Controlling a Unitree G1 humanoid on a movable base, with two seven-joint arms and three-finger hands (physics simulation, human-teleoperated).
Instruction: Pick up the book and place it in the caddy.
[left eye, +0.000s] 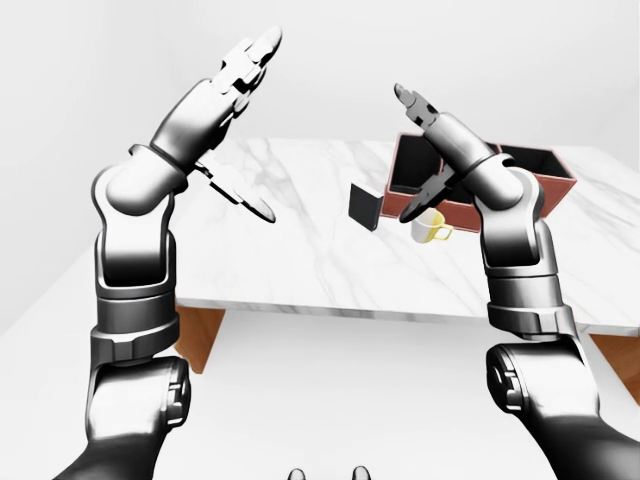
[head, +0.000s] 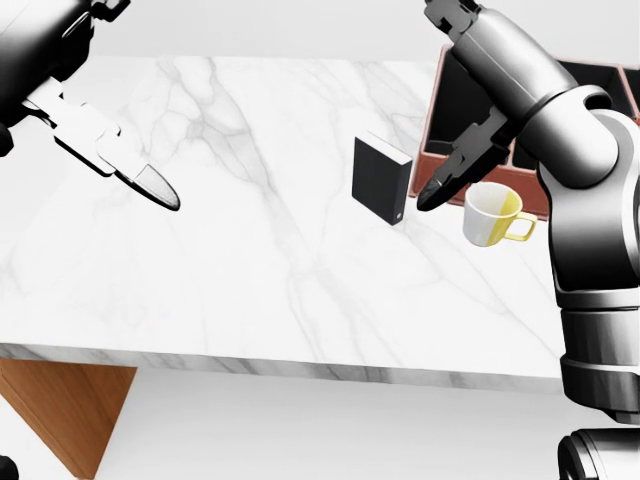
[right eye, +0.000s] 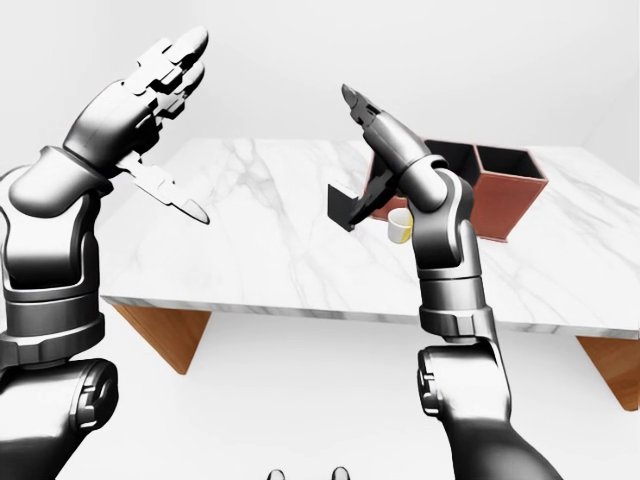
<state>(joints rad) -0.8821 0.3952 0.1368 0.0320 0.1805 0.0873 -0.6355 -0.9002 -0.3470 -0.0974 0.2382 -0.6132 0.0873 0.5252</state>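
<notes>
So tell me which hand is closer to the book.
Right. The right hand is raised just to the right of the book in the head view, not touching it. The left hand is far off at that view's left edge.

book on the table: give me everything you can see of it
The book is a small, dark, nearly black hardcover with a matte cover and a paler strip along one edge. It stands upright on the white marble table, closed, turned at an angle. It sits left of the red-brown caddy and the yellow-and-white mug. Nothing grips it: the right hand is open, its lower finger pointing down just right of the book.
</notes>
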